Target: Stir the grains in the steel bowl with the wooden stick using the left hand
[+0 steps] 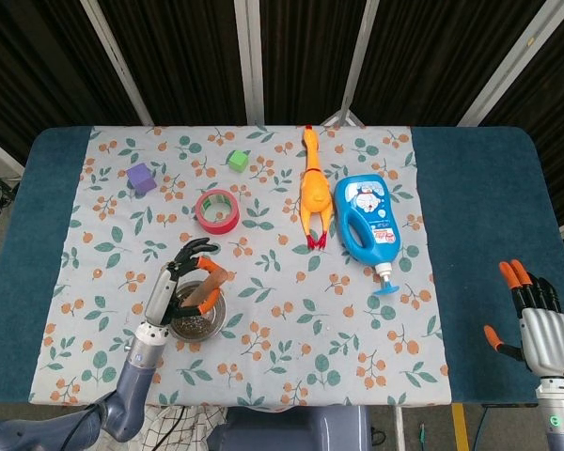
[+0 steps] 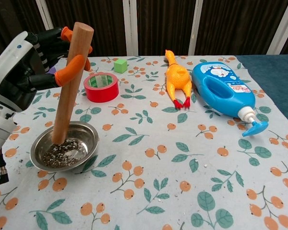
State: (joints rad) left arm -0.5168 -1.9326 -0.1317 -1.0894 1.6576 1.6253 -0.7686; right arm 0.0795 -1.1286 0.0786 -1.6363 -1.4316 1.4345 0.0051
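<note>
A steel bowl (image 2: 62,151) (image 1: 199,326) with dark grains in it sits on the flowered cloth at the front left. My left hand (image 2: 24,67) (image 1: 176,287) grips a wooden stick (image 2: 70,81) (image 1: 210,288) near its top. The stick stands nearly upright, its lower end just inside the bowl's far rim, lifted above the grains. My right hand (image 1: 540,324) hangs open at the table's right edge, far from the bowl, holding nothing.
A red tape roll (image 2: 101,86) lies just behind the bowl. A green cube (image 2: 120,65), a purple cube (image 1: 141,178), a rubber chicken (image 2: 177,79) and a blue bottle (image 2: 224,92) lie further back and to the right.
</note>
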